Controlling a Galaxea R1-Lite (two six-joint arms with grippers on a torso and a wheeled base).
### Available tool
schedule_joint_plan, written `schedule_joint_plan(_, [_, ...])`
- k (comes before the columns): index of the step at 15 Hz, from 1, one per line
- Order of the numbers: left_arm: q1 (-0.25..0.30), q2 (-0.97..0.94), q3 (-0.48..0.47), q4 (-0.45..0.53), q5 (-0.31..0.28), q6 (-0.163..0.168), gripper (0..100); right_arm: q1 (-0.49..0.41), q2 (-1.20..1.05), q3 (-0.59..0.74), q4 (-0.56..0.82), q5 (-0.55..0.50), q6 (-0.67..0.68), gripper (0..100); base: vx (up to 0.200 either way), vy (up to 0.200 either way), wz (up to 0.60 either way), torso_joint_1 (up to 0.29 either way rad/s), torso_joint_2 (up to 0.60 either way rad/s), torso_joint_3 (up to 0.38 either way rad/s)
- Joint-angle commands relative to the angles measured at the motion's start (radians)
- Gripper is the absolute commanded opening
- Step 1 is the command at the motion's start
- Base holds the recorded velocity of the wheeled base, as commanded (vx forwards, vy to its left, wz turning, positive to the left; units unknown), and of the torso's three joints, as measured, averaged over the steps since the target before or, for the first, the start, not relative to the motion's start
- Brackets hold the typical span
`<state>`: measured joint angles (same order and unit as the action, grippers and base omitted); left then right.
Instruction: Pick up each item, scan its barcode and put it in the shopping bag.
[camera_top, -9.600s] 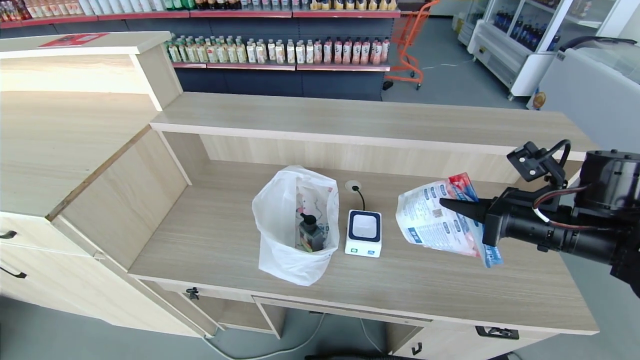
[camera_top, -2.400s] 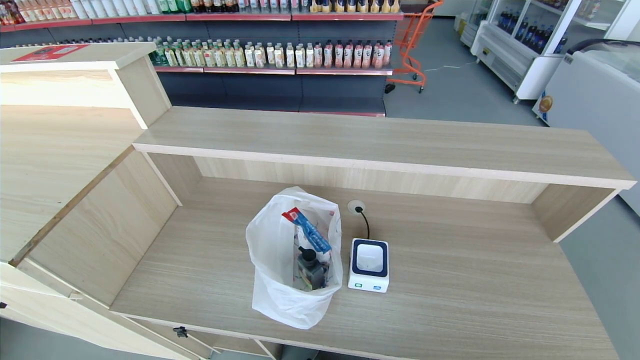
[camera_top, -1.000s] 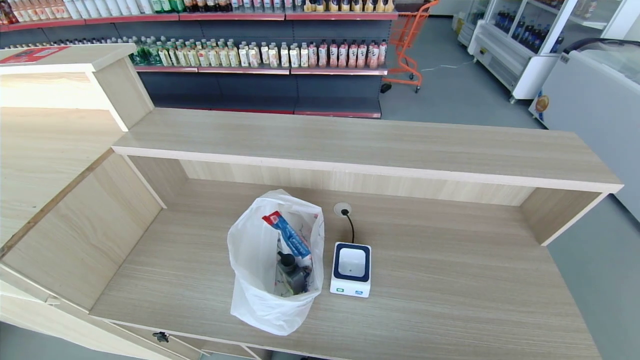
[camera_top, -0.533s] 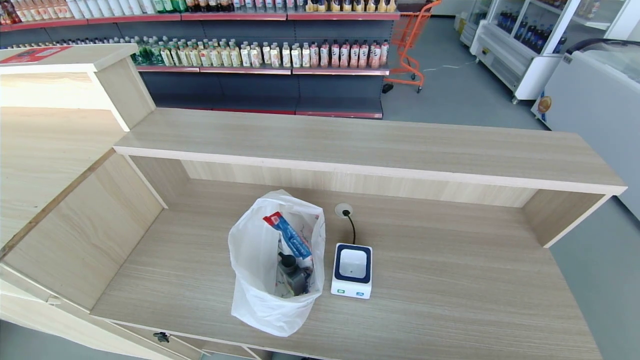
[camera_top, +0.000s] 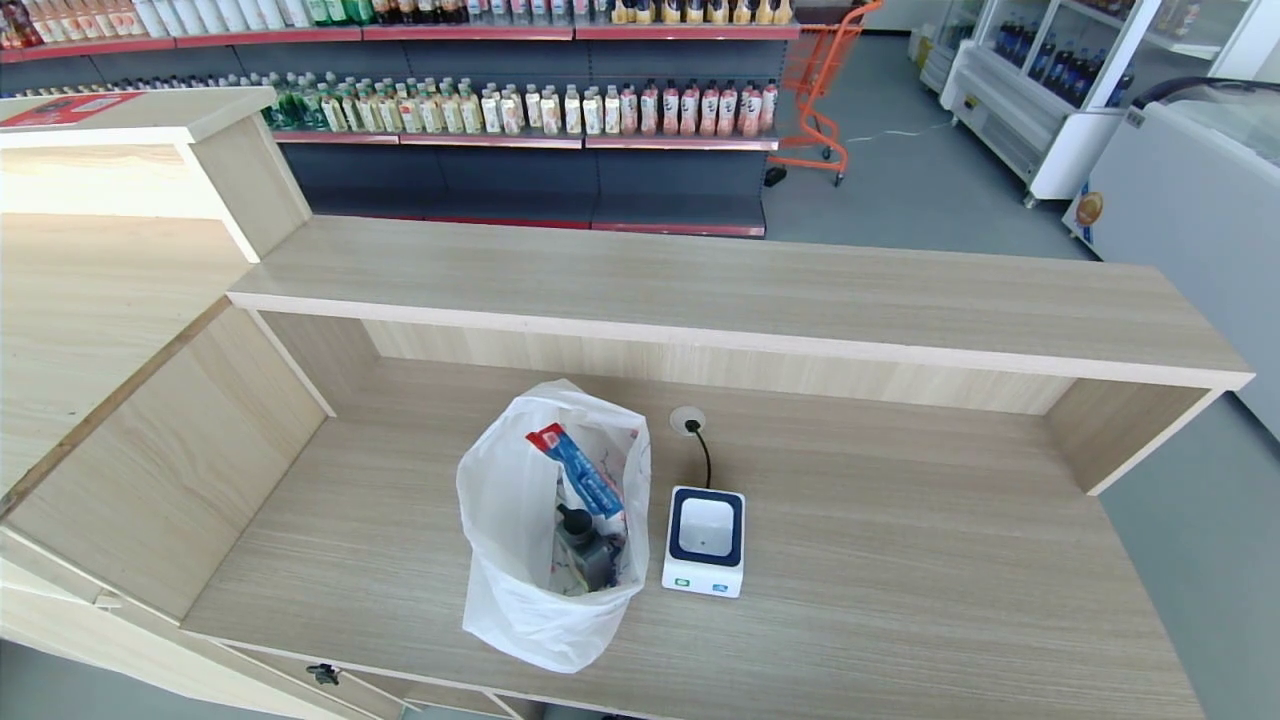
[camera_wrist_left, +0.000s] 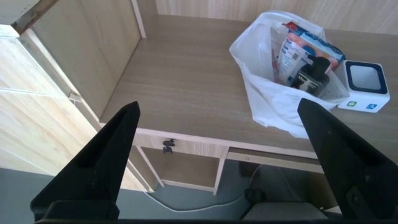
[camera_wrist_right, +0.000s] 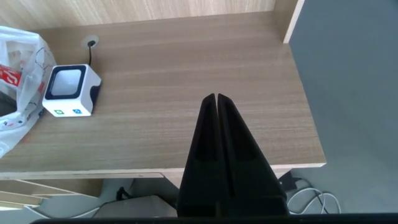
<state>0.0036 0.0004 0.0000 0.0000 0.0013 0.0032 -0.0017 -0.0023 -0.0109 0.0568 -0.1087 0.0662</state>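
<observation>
With packet (camera_top: 575, 470) and bottle (camera_top: 580, 545) seemingly all bagged in the shopping bag (camera_top: 500, 520), the left end effector (camera_wrist_left: 217, 106), spread wide, and right end effector (camera_wrist_right: 216, 99), pinched together empty, are best parked clear.

Left gripper (camera_wrist_left: 217, 106): jaws spread wide, the two dark fingers (camera_wrist_left: 106, 162) splayed outward, poised above the near edge of the tabletop (camera_wrist_left: 186, 81), pointing forward and down. Right gripper (camera_wrist_right: 216, 98): jaws pressed flat together into one narrow wedge, low over the near edge.
</observation>
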Motion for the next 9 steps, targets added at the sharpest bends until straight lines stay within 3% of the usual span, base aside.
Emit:
schedule_joint_plan(1, [0.001,0.000,0.000,0.000,0.000,0.000,100,0.000,0.002,0.000,0.000,0.000,0.000,0,0.000,0.000,0.00,0.000,0.00,0.000])
schedule_joint_plan(9, [0.001,0.000,0.000,0.000,0.000,0.000,100,0.000,0.002,0.000,0.000,0.000,-0.005,0,0.000,0.000,0.00,0.000,0.00,0.000])
